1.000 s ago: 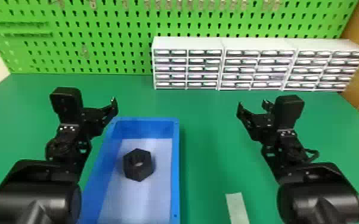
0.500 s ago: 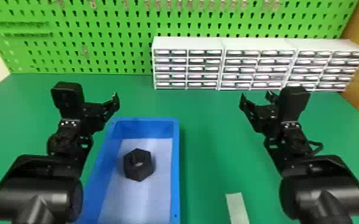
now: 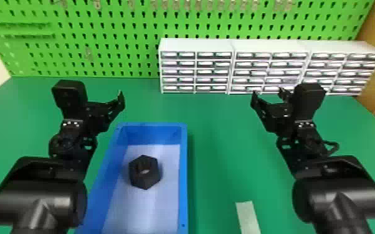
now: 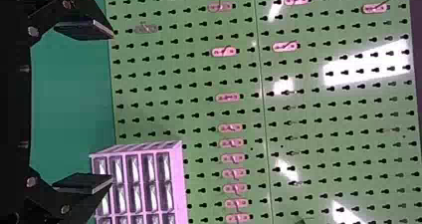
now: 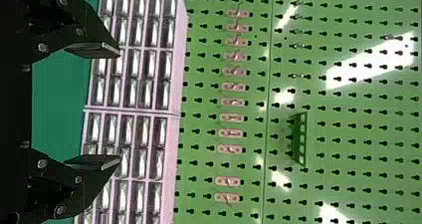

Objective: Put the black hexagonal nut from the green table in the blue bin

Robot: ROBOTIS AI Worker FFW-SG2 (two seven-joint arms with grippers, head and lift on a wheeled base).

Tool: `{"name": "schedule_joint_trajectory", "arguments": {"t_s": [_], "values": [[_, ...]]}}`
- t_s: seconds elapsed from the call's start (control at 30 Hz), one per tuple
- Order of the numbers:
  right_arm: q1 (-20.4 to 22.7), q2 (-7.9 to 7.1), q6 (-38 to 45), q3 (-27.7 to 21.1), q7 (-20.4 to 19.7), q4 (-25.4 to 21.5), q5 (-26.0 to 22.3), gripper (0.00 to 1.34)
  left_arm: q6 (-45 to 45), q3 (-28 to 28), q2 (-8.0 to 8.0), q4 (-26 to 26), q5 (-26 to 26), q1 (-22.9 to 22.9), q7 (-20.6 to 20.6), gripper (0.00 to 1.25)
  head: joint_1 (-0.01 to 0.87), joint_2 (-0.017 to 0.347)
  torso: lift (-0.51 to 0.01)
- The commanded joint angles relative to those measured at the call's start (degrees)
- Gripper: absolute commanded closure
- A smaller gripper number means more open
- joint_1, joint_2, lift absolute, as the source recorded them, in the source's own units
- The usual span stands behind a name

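I locate the black hexagonal nut (image 3: 145, 183) on the floor of the blue bin (image 3: 183, 174), on the green table (image 3: 216, 155). Farther off, my left gripper (image 3: 110, 109) and right gripper (image 3: 268, 95) are released, fingers spread. White drawer units (image 3: 196, 46) stand before the green pegboard (image 3: 102, 34).

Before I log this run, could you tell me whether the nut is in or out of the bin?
In: the nut lies on the floor inside the bin's walls.
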Motion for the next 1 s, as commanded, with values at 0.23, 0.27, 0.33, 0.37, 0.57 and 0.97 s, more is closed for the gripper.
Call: {"name": "schedule_joint_trajectory", "arguments": {"t_s": [0.23,0.27,0.33,0.37,0.57,0.97], "values": [[-1.6,-0.08,-0.8,0.0,0.0,0.0,0.0,0.51,-0.9,-0.5,0.00,0.4,-0.2,-1.6,0.0,0.25,0.686,0.051,-0.096],[-1.8,-0.08,-0.8,-0.1,0.0,0.0,0.0,0.51,-0.9,-0.5,0.00,0.4,-0.2,-1.7,0.0,0.25,0.686,0.051,-0.096],[-2.0,-0.08,-1.0,0.1,0.0,0.0,0.0,0.51,-1.0,-0.5,0.00,0.5,-0.1,-1.8,0.0,0.25,0.686,0.051,-0.096],[-2.0,-0.17,-1.0,0.1,0.0,0.0,0.0,0.51,-1.0,-0.5,0.00,0.6,-0.1,-1.8,0.0,0.25,0.686,0.051,-0.096],[-1.8,-0.17,-1.0,0.4,0.0,0.0,0.0,0.51,-1.0,-0.9,0.00,0.8,-0.1,-1.8,0.0,0.25,0.686,0.051,-0.096],[-1.2,-0.08,-1.1,0.4,0.0,0.1,0.1,0.51,-1.1,-0.9,0.00,1.4,-0.3,-1.6,0.0,0.25,0.686,0.051,-0.096]]}}
